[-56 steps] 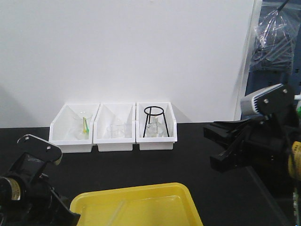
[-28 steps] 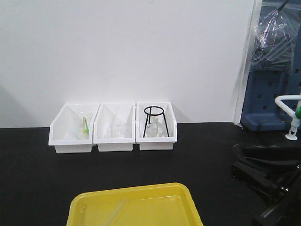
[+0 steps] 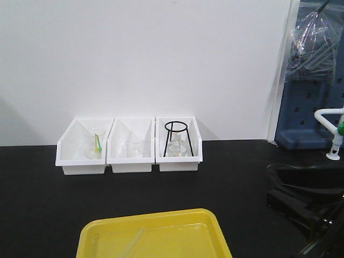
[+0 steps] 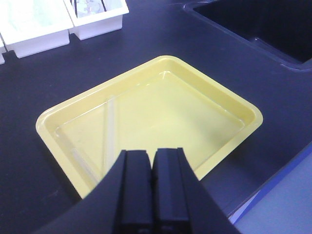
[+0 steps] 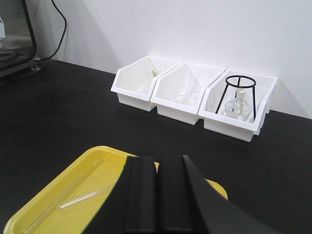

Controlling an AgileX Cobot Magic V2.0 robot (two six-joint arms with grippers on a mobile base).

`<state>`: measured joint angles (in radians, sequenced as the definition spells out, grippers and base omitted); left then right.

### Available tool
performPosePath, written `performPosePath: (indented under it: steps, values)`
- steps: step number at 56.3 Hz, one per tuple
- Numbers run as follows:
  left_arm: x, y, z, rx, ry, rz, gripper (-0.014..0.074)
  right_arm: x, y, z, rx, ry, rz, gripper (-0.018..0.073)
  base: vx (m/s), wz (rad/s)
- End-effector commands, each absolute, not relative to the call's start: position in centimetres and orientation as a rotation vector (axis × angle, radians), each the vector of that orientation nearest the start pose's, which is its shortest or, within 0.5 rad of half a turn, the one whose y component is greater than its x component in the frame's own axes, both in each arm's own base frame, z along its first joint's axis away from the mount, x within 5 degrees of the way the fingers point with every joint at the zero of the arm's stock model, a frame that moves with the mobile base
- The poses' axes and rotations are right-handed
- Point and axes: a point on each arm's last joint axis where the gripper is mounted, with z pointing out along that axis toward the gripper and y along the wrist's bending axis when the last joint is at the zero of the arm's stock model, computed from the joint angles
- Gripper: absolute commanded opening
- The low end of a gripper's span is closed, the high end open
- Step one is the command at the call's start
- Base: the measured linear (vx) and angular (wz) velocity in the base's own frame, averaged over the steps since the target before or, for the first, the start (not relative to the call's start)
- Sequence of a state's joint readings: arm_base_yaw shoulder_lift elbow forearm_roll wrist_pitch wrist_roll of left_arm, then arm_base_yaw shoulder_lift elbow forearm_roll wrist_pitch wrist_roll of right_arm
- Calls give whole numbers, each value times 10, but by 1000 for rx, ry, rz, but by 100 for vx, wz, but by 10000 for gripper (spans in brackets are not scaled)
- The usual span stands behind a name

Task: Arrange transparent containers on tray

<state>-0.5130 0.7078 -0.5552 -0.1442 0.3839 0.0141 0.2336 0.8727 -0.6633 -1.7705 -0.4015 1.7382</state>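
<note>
The front view shows the right gripper but not the left, and it shows the yellow tray point(image 3: 156, 236) on the black bench, near side of three white bins point(image 3: 129, 144) that stand in a row against the wall; a faint test tube point(image 3: 134, 242) lies slantwise in the tray. From the left wrist, the left gripper point(image 4: 151, 187) hangs over the tray's point(image 4: 234, 141) near rim with its jaws pressed together, holding nothing. Two test tubes lie on the tray floor: one point(image 4: 110, 129) along the middle left, the other point(image 4: 82, 161) close to the near-left rim. From the right wrist, the right gripper point(image 5: 157, 192) is likewise closed and empty beside the tray point(image 5: 63, 180), in which both tubes point(image 5: 85, 197) lie slantwise, side by side; the bins point(image 5: 195, 97) stand beyond the tray.
</note>
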Motion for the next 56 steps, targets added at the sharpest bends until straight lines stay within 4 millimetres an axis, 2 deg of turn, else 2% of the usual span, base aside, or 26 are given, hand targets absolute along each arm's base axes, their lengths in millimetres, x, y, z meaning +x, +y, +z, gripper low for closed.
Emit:
performPosePath:
  steps: [1,10,16,28,32,38,45,56]
  values:
    - [125,-77,318,403,1896,-486,-8,168,73,350,-526,1665,435,-13,0,0]
    - [125,-77,318,405,1896,-485,-8,168,73,350,-526,1665,435,-13,0,0]
    - [124,-70,322,432,1849,-407,-8,168,73,350,-526,1665,435,-11,0,0]
    - [101,-32,339,254,1747,-240,-8,169,73,350,-524,1665,434,-11,0,0]
    - [91,-21,336,243,1727,-132,-8,169,73,350,-523,1665,433,-11,0,0]
    - [79,-9,316,192,1687,-1,-8,169,73,350,-523,1665,433,-11,0,0]
    - [71,-3,281,141,1590,69,-8,169,73,350,-523,1665,433,-11,0,0]
    - [59,-2,204,121,1548,81,-8,169,73,350,-523,1665,433,-11,0,0]
